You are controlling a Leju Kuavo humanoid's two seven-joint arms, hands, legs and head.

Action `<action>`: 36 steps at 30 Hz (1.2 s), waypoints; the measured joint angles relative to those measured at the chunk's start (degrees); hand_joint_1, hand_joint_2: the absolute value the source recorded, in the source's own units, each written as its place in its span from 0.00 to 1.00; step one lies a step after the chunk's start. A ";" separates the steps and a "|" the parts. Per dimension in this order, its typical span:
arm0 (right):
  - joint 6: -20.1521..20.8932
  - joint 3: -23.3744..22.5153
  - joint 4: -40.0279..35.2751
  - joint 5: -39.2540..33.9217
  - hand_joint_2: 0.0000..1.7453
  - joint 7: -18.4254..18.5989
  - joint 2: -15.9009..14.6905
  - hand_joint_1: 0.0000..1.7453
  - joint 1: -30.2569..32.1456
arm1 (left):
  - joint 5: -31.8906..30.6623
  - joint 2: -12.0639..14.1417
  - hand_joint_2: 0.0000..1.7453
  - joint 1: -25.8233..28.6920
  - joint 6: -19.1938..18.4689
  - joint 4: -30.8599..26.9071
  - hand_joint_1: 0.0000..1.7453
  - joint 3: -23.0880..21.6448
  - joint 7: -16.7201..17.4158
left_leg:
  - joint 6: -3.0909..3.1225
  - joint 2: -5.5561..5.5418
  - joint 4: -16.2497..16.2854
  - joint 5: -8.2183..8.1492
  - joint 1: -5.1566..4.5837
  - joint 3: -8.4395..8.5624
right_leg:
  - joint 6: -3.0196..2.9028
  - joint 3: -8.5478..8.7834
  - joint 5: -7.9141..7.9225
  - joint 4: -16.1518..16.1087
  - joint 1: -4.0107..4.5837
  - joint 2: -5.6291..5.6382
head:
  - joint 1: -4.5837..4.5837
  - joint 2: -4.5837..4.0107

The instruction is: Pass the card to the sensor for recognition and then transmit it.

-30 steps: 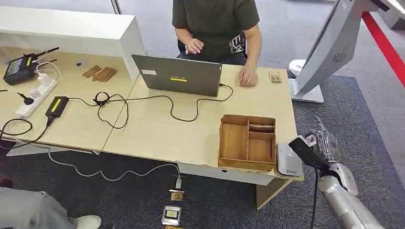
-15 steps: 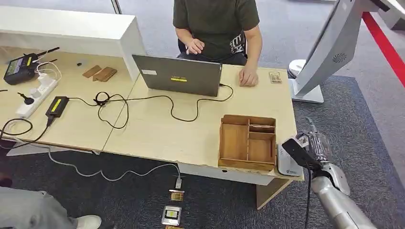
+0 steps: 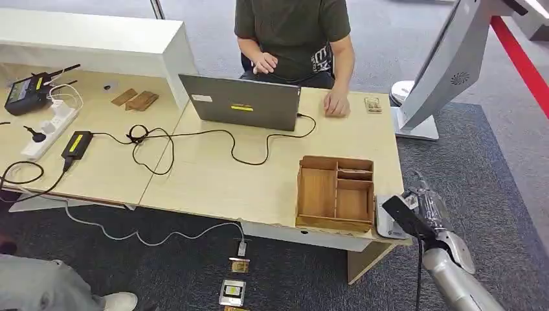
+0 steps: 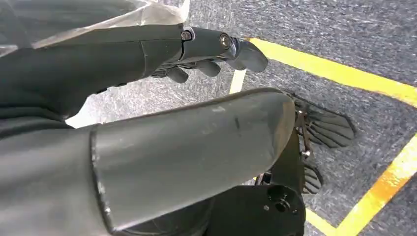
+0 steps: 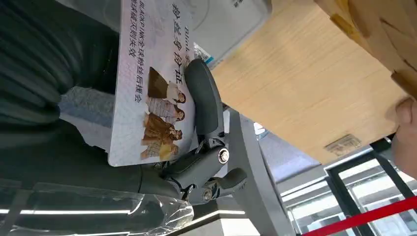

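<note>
My right hand (image 3: 430, 207) hangs at the table's front right corner and holds a white printed card (image 5: 147, 83) with a photo of four women on it, the thumb (image 5: 202, 98) pressing on its face. The card sits right at the white sensor (image 3: 386, 223), a flat reader lying beside the wooden tray; the right wrist view shows the sensor (image 5: 221, 19) just beyond the card's edge. Whether card and sensor touch I cannot tell. My left hand (image 4: 206, 49) hangs over the grey floor with loosely bent fingers and nothing in it.
A wooden compartment tray (image 3: 302, 194) stands left of the sensor. Behind it are a laptop (image 3: 241, 102) and cables. A person (image 3: 291, 32) sits across the table with a hand (image 3: 336, 103) resting near a small card (image 3: 372, 104). A white kiosk (image 3: 440, 65) stands at the right.
My right hand has carried the card left and down, from off the table's corner to over the sensor. The person and the table things have stayed put.
</note>
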 joint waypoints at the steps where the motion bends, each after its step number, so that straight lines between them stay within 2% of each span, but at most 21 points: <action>1: 0.04 0.07 0.02 0.02 1.00 0.04 0.00 1.00 0.11 | 0.00 0.00 0.00 -0.01 0.11 -0.02 0.00 -0.02 0.02 | 0.00 0.00 0.00 0.00 0.00 -0.01 | 0.00 0.00 0.00 0.00 0.00 0.00 | -0.02 0.00; 14: 0.50 0.76 0.31 0.13 1.00 0.81 0.00 1.00 0.35 | -0.37 -0.02 0.00 -0.18 0.13 -0.04 0.00 -0.15 1.07 | 0.00 0.02 0.00 0.00 0.00 0.04 | 0.00 0.01 0.00 0.00 0.00 0.00 | 0.00 0.00; 18: 0.68 0.90 0.31 -0.09 1.00 1.40 0.00 1.00 0.74 | -0.42 -0.02 0.00 -0.23 1.27 -0.04 0.00 -0.33 1.38 | 0.00 0.03 0.00 0.00 0.00 0.07 | -0.01 0.04 0.00 0.00 0.00 0.00 | -0.02 0.00; 28: 0.55 0.92 0.33 -1.71 1.00 0.76 -0.11 1.00 1.28 | 0.46 0.04 0.00 -0.22 -0.04 -0.04 0.00 -0.33 -1.81 | 0.00 0.04 0.00 0.00 0.00 0.13 | -0.01 0.09 0.00 0.00 0.00 0.01 | -0.02 0.00; 31: 0.00 0.96 0.33 -1.90 1.00 -0.59 -0.39 1.00 1.18 | 0.46 0.11 0.00 -0.21 -0.06 -0.04 0.00 -0.33 -1.38 | 0.00 0.04 0.00 0.00 0.00 0.11 | -0.01 0.10 0.00 0.00 0.00 0.01 | 0.00 0.00; 36: -0.15 1.07 0.33 -1.62 1.00 -0.70 -0.48 1.00 -1.21 | 0.24 0.13 0.00 -0.21 0.07 -0.04 0.00 -0.33 -0.90 | 0.00 0.04 0.00 0.00 0.00 0.09 | -0.02 0.09 0.01 0.01 0.00 0.01 | 0.00 0.00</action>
